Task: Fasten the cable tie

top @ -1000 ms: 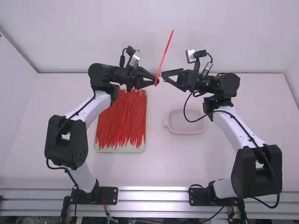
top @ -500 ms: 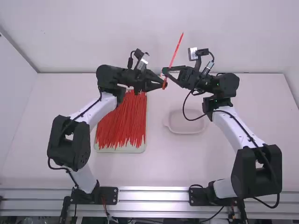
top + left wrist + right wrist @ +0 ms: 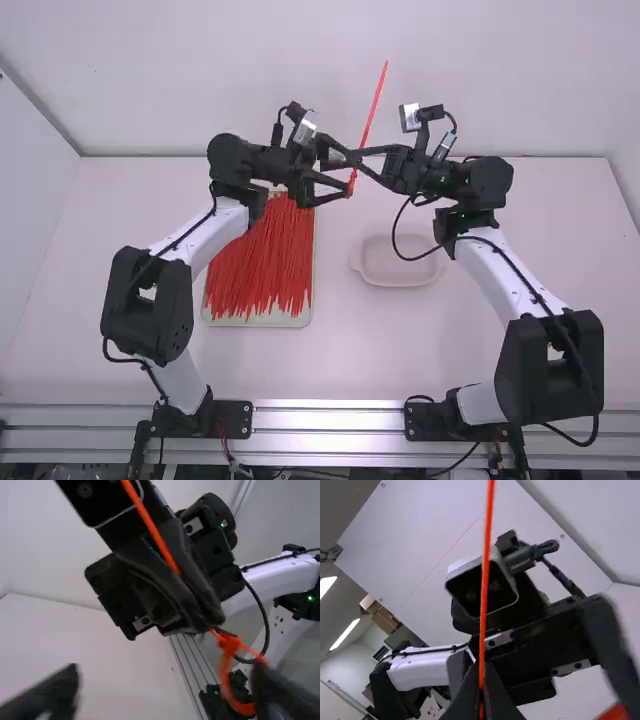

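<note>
A red cable tie (image 3: pixel 368 115) stands tilted in the air above the back of the table. My right gripper (image 3: pixel 355 163) is shut on its lower strap, with the long tail pointing up and away. In the right wrist view the strap (image 3: pixel 487 555) rises straight out from between my closed fingers (image 3: pixel 481 700). My left gripper (image 3: pixel 335 175) faces the right one, open, its fingers spread either side of the tie's lower end. In the left wrist view the tie's curled head end (image 3: pixel 231 677) hangs beside one of my fingers (image 3: pixel 280 692), below the right gripper (image 3: pixel 200 612).
A flat tray (image 3: pixel 255 320) holding a pile of many red cable ties (image 3: pixel 262 255) lies under the left arm. A shallow white dish (image 3: pixel 398 262) sits right of it, below the right arm. The table in front of both is bare.
The left gripper carried the tie to the right and met the right gripper. The right gripper shut on the strap, and the left gripper has opened.
</note>
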Motion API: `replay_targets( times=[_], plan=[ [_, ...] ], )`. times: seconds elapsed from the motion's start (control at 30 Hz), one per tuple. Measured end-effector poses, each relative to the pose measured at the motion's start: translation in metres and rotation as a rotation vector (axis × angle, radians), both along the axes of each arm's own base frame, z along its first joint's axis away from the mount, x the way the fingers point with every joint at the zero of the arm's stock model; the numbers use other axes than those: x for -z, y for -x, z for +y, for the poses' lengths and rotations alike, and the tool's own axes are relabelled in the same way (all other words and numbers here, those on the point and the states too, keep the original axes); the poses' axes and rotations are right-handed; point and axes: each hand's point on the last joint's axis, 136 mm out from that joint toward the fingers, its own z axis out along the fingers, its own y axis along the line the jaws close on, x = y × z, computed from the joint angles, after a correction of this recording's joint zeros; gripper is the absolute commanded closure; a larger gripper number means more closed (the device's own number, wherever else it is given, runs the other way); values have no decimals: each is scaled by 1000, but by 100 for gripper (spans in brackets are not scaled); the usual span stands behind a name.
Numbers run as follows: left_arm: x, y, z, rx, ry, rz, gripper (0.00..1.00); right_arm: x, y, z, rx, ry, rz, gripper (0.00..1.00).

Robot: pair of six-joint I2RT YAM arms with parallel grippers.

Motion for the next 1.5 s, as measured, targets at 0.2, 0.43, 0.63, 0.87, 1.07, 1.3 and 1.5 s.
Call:
replay_targets(
  times=[0.2, 0.43, 0.63, 0.87, 1.07, 1.3, 1.5],
  plan=[
    [11, -16, 9, -39, -24, 95, 1, 10, -8, -16, 20, 39, 2, 100],
    [38, -46, 31, -126, -83, 274, 1, 53, -29, -28, 67, 114, 164, 100],
    [64, -48, 34, -138, -127, 362, 1, 93, -34, -36, 98, 189, 247, 100],
    [98, -44, 35, -173, -196, 457, 1, 135, -36, -55, 171, 283, 320, 100],
    [121, -36, 38, -187, -250, 463, 1, 178, -35, -83, 279, 414, 405, 100],
    [145, -27, 42, -221, -333, 502, 1, 224, -25, -99, 364, 628, 479, 100],
    [151, -24, 44, -223, -354, 467, 1, 252, -26, -97, 441, 845, 432, 100]
  ],
)
